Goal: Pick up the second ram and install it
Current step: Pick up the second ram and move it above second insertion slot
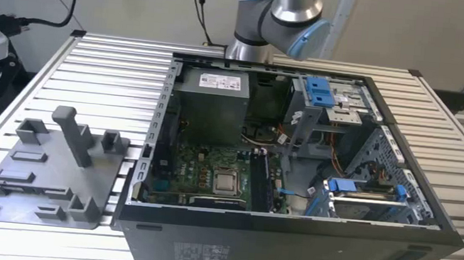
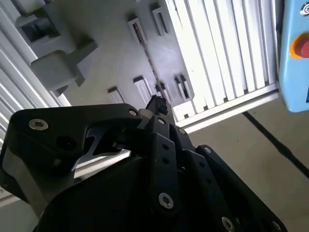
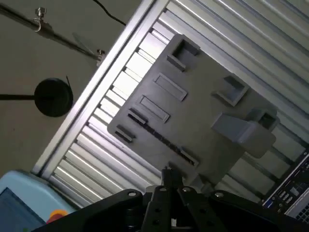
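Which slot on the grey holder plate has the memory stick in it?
In the first wrist view, the long slot closest to the end effector: the second ram stands in it as a thin dark strip, while the neighbouring slots show bare grey.

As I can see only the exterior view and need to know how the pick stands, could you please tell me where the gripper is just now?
Observer: In both wrist views the gripper hangs over the grey fixture tray, near one edge of it.
Operator: Thank you. Has it lifted anything?
Observer: Not yet. The second ram stands on edge in a tray slot, a thin dark strip close to the gripper's tip.
Operator: Is anything else close by?
Observer: A pale blue device with a red button sits by the table's edge.
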Available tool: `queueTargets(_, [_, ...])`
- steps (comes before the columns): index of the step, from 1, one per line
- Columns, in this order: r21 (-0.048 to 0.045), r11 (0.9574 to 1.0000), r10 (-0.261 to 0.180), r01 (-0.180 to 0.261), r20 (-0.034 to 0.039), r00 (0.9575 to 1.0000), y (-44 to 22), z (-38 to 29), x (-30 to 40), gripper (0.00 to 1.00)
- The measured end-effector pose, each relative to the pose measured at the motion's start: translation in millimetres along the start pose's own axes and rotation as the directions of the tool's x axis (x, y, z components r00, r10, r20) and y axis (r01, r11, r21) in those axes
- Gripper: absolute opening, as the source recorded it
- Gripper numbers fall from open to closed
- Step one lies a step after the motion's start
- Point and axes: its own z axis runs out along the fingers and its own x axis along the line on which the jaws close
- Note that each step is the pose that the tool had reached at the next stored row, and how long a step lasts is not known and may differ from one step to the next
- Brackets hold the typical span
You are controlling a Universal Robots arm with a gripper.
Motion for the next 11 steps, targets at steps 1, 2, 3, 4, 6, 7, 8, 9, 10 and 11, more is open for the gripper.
queueTargets(1, [0.0021, 0.9998, -0.020, 0.020, -0.0001, 0.9998, 0.0, 0.0, 0.0, 0.11])
queueTargets(2, [0.0040, 0.9993, -0.038, 0.038, -0.0002, 0.9993, 0.0, -0.1, 0.0, 0.11])
queueTargets(3, [0.0058, 0.9984, -0.055, 0.055, -0.0003, 0.9985, 0.0, -0.1, 0.0, 0.11])
queueTargets(4, [0.0075, 0.9973, -0.073, 0.073, -0.0003, 0.9973, 0.0, 0.0, 0.1, 0.11])
queueTargets(6, [0.0105, 0.9940, -0.109, 0.109, 0.0001, 0.9940, 0.0, 0.0, 0.0, 0.11])
queueTargets(7, [0.0117, 0.9918, -0.127, 0.127, 0.0006, 0.9919, 0.0, 0.1, 0.0, 0.11])
queueTargets(8, [0.0128, 0.9893, -0.146, 0.146, 0.0010, 0.9893, 0.0, 0.0, 0.0, 0.11])
queueTargets(9, [0.0137, 0.9865, -0.163, 0.163, 0.0015, 0.9865, 0.0, -0.1, 0.0, 0.11])
queueTargets(10, [0.0146, 0.9834, -0.181, 0.181, 0.0021, 0.9835, 0.1, 0.0, -0.1, 0.11])
queueTargets(11, [0.0154, 0.9802, -0.197, 0.197, 0.0029, 0.9803, 0.3, 0.1, -0.1, 0.11])
